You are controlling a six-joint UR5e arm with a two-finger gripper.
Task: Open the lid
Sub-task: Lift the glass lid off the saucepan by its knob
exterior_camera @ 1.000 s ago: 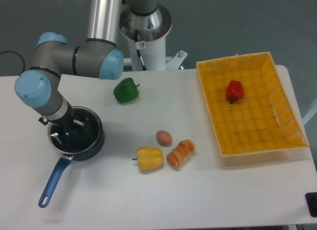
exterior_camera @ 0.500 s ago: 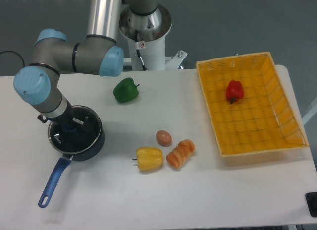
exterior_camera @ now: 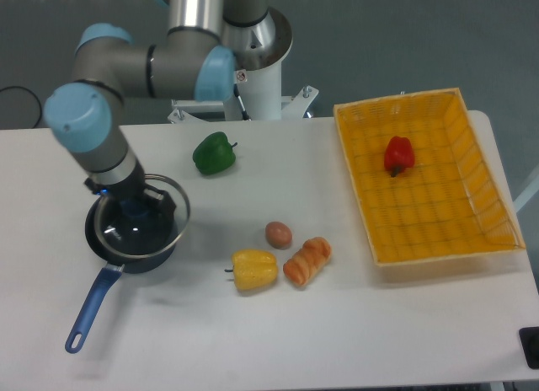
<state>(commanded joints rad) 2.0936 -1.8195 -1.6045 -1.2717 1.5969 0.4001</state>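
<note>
The lid [exterior_camera: 160, 227] is a clear glass disc with a thin metal rim. It hangs lifted above the dark blue saucepan [exterior_camera: 126, 254] and is shifted a little to the right of it. My gripper [exterior_camera: 135, 210] points down at the lid's centre and is shut on its blue knob, which shows between the fingers. The saucepan stands at the table's left with its long blue handle [exterior_camera: 88, 311] pointing toward the front left.
A green pepper [exterior_camera: 214, 153] lies behind the pan. A yellow pepper [exterior_camera: 254, 270], a small brown egg-shaped item [exterior_camera: 279, 234] and an orange pastry-like item [exterior_camera: 306, 260] lie mid-table. An orange basket [exterior_camera: 480, 231] at the right holds a red pepper [exterior_camera: 398, 155].
The gripper has risen and moved right, carrying the lid off the saucepan's rim. The arm's elbow has swung to the right. The pan has stayed in place.
</note>
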